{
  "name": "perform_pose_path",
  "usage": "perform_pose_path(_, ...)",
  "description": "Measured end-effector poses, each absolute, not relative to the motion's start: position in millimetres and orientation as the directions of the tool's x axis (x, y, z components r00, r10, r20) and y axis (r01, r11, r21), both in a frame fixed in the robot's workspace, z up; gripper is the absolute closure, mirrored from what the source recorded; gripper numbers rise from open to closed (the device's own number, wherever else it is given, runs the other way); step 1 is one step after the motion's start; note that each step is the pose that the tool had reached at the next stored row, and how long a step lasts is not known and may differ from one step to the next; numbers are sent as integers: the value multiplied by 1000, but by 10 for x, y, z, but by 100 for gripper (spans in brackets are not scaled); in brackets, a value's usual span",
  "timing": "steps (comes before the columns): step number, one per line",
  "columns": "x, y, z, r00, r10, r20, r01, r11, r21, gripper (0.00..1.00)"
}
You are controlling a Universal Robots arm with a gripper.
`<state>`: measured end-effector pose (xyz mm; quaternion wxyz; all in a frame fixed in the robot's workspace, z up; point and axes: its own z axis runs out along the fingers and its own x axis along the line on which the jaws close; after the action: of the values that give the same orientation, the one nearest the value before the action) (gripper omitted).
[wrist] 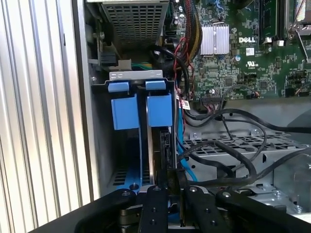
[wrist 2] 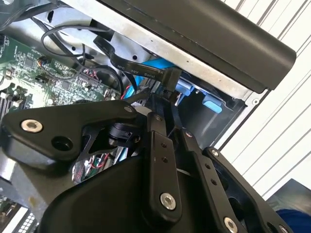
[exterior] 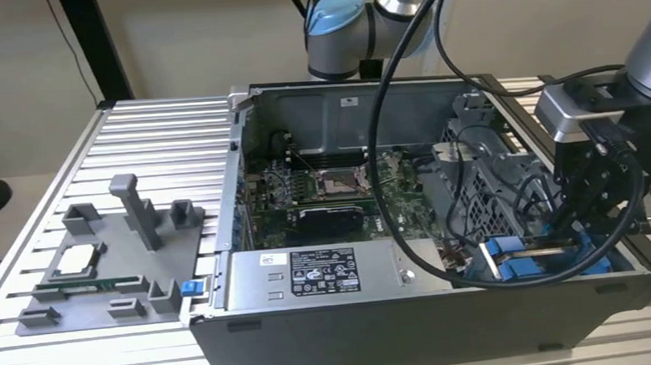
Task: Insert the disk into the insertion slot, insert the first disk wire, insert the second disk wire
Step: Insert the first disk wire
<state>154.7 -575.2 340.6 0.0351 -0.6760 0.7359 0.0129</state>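
I am reaching into the open computer case (exterior: 344, 315), the motherboard (exterior: 326, 191) lying off to the exterior view's left of my gripper (wrist 2: 160, 99). The disk (wrist: 159, 111) is sitting on edge in the insertion slot (wrist: 133, 179), just ahead of my fingertips, and I am clenching a black disk wire (wrist 2: 141, 70) by its connector

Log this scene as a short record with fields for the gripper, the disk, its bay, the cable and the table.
gripper: down at the drive bay, in a corner of the computer case
disk: on edge inside the drive bay, blue tab at its end
black cable: plug end right beside the gripper
grey holder: on the table, at the exterior view's left of the computer case
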Motion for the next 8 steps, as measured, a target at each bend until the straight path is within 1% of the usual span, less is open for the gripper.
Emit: perform_pose_path(8, 1543, -5746, 3404, -93, -993, -70, -995, 96, -29, 100)
